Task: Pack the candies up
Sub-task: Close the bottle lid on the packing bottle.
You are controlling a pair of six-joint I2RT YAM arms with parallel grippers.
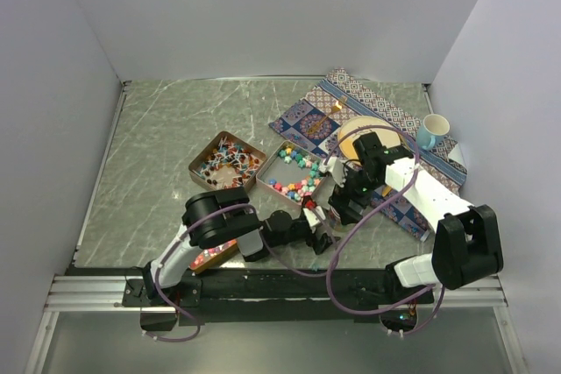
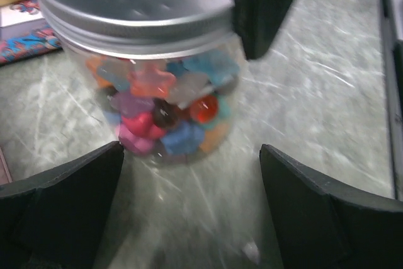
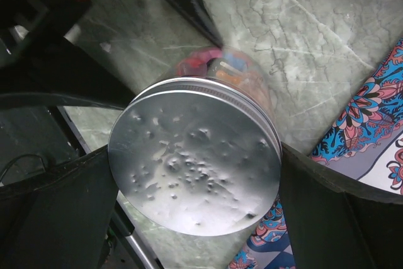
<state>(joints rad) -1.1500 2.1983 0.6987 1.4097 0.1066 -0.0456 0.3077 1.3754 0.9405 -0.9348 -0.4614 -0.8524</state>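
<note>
Marble table (image 1: 166, 129), white walls (image 1: 263, 15), right jaws open around jar lid (image 3: 195, 162), left jaws apart

The grey marbled table (image 1: 166, 129) carries three open tins (image 1: 198, 165) of candies (image 1: 294, 177), a patterned cloth (image 1: 307, 116) and a lidded jar (image 2: 164, 118).

A clear round jar (image 2: 217, 51) with a silver metal lid (image 2: 132, 4), full of multicoloured candies (image 2: 164, 114), stands on the grey-green marble table (image 2: 315, 111) between the left gripper's (image 2: 191, 168) spread black fingers (image 2: 63, 206), touching neither.
</note>
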